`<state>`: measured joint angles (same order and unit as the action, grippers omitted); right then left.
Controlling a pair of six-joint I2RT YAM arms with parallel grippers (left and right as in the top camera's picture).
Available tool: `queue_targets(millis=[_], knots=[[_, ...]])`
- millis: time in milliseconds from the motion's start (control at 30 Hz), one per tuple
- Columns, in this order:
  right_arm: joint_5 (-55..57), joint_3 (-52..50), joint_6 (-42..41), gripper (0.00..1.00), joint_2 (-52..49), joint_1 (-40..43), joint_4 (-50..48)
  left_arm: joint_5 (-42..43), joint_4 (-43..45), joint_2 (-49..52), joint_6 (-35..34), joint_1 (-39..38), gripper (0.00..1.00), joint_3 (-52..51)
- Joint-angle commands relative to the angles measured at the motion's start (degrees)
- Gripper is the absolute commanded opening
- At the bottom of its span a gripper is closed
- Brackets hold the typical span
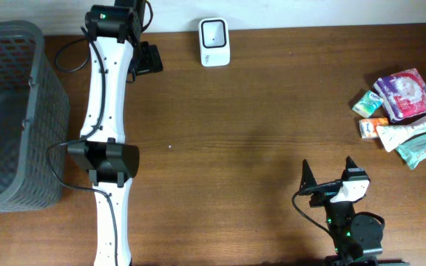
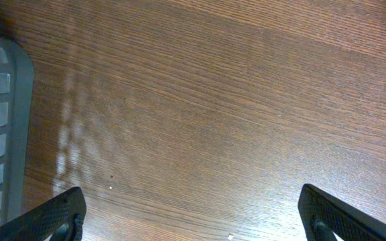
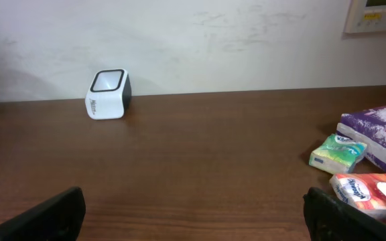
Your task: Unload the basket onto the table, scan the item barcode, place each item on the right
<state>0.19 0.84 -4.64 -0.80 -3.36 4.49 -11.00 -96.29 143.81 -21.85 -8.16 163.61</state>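
A: Overhead?
B: Fixed high, aimed straight down. Whole table (image 1: 272, 125) is covered: basket (image 1: 54, 103) at left, scanner (image 1: 214, 42) at the far edge, packets (image 1: 400, 100) at right.
A: Left wrist?
B: Held close over the wood, pointed down. Only grain and a basket (image 2: 15, 134) edge are seen, own fingertips (image 2: 53, 215) at the bottom corners.
A: Right wrist?
B: Set low, aimed level across the table at the wall (image 3: 193, 40). Scanner (image 3: 108, 94) and packets (image 3: 377, 137) are shared with overhead; the basket is shared by left wrist and overhead.
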Motion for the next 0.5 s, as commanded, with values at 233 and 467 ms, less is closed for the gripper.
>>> queue_targets(millis=[233,467], knots=[[1.0,-0.5,5.7,0.99,0.6,0.4,0.2,-0.8,0.0,-0.3,0.9,0.5,0.99,0.4],[0.7,-0.5,3.7,0.99,0.6,0.4,0.2,-0.8,0.0,-0.3,0.9,0.5,0.99,0.4]])
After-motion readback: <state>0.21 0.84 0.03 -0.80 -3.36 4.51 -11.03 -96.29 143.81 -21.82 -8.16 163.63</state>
